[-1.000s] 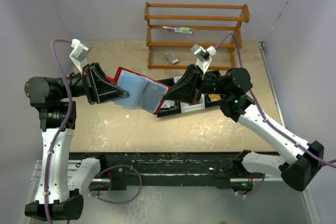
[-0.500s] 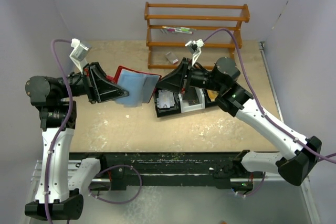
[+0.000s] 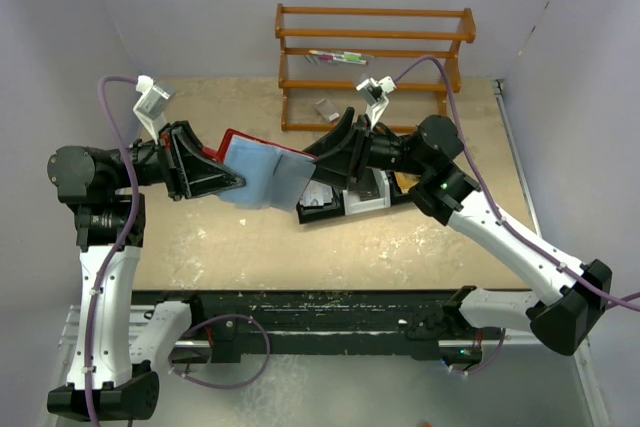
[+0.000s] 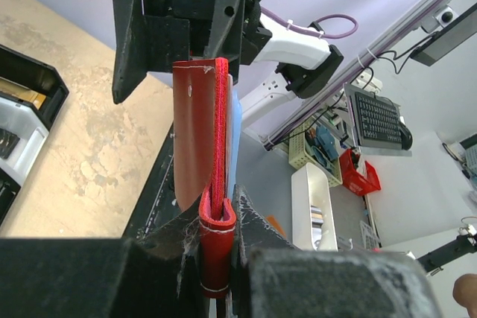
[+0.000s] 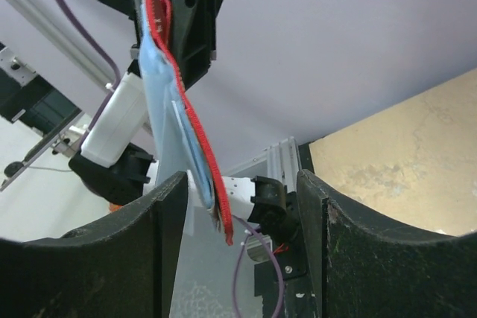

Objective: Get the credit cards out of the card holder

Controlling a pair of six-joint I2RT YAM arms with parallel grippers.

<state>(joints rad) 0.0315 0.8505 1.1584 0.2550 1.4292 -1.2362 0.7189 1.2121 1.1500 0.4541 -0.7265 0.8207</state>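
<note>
Top external view.
Wooden rack (image 3: 375, 47): beyond both grippers, at the far table edge.
Tray (image 3: 340, 212): black-and-white, beneath the right gripper (image 3: 312, 169).
Card holder (image 3: 255, 167): red, held open in the air, pale-blue sleeves upward. Its long axis runs straight out from the left gripper (image 3: 238, 182) toward the right one.
Left gripper: clamped on the holder's red edge.
Right gripper: fingers spread, straddling the holder's free edge without gripping it.

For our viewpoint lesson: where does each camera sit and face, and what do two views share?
Top external: above, behind the arms, looking down at the table; both arms show.
Left wrist: along the left gripper, clamped on the red card holder.
Right wrist: between the fingers of the open right gripper.
Shared: wrist views both show the card holder edge-on.
</note>
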